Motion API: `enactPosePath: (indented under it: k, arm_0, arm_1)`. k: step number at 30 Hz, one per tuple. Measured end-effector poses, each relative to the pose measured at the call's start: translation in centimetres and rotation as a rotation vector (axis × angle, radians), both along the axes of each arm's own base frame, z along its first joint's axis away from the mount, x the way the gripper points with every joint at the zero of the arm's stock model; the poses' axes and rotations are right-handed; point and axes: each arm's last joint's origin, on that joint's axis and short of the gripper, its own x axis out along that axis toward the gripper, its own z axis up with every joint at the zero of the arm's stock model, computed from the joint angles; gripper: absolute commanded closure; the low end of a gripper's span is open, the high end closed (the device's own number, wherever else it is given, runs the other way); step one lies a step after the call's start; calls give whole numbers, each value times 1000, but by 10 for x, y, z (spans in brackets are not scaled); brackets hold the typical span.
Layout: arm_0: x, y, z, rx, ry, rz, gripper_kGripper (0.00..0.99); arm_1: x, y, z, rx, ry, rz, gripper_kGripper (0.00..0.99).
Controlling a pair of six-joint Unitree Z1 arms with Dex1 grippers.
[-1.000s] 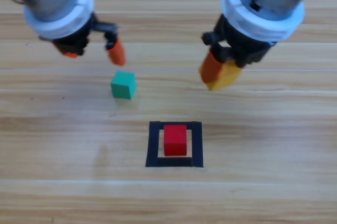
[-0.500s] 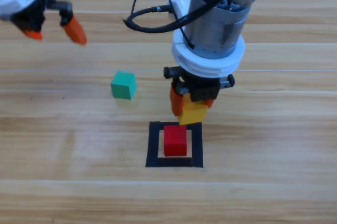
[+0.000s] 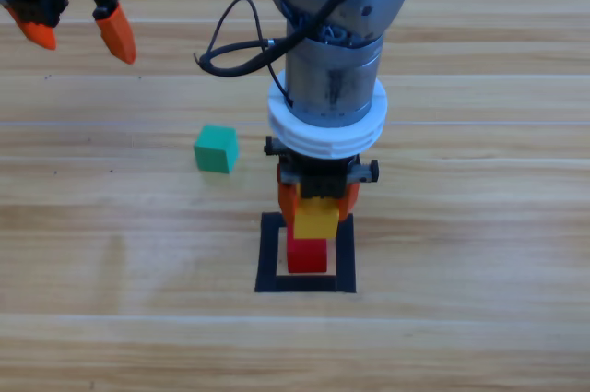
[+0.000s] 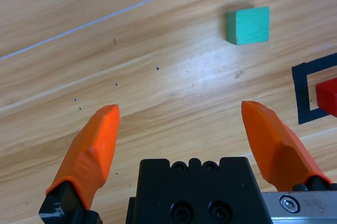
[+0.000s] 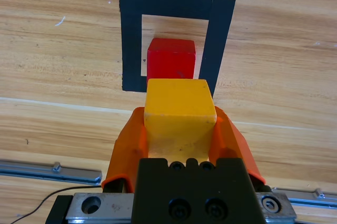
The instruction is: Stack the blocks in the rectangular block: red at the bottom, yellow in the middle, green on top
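Note:
The red cube sits inside the black tape square. My right gripper is shut on the yellow cube, held above the square's far edge and overlapping the red cube's far side in the high view. Whether yellow touches red cannot be told. The teal-green cube lies on the wood to the left of the square. My left gripper hangs open at the far left corner, nothing between its jaws.
Wooden table with free room on every side of the tape square. The right arm's black cable loops out to the left above the green cube.
The right gripper carried the yellow cube leftward and toward the tape square, and it now stands over the red cube. The left gripper drew back to the far left corner.

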Motion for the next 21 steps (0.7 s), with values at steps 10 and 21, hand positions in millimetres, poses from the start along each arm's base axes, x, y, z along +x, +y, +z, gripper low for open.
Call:
enactPosePath:
  k: [10, 21]
  arm_0:
    - [1, 0, -3, 6, 12, 46, 0]
    - [1, 0, -3, 3, 16, 60, 0]
  arm_1:
    - [2, 5, -10, -10, 8, -26, 990]
    - [7, 12, -25, -21, 11, -26, 990]
